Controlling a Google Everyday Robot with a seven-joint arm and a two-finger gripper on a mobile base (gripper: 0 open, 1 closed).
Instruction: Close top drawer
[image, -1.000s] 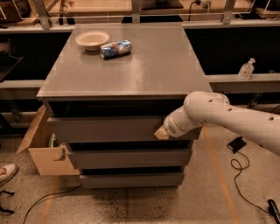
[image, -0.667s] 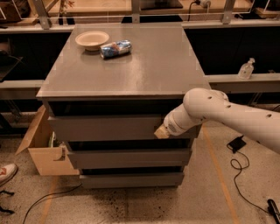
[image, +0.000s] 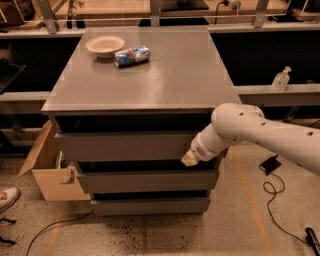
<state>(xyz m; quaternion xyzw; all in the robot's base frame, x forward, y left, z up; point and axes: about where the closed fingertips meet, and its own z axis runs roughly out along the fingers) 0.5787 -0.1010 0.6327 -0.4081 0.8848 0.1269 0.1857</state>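
The top drawer (image: 125, 146) is the uppermost of three grey handleless fronts on a grey cabinet. A dark gap shows between its front and the cabinet's top (image: 165, 80). My gripper (image: 189, 158) comes in from the right on a white arm (image: 260, 131). Its tan tip rests against the right end of the top drawer's front, at its lower edge. The two lower drawers (image: 150, 181) sit below it.
A cream bowl (image: 105, 45) and a crushed blue can (image: 131, 56) lie on the cabinet's top at the back left. An open cardboard box (image: 47, 172) stands left of the cabinet. Cables (image: 272, 192) lie on the floor at right. A shoe (image: 7, 197) is at far left.
My gripper's tip has sunk slightly along the top drawer's front. The drawer front and the other things look the same.
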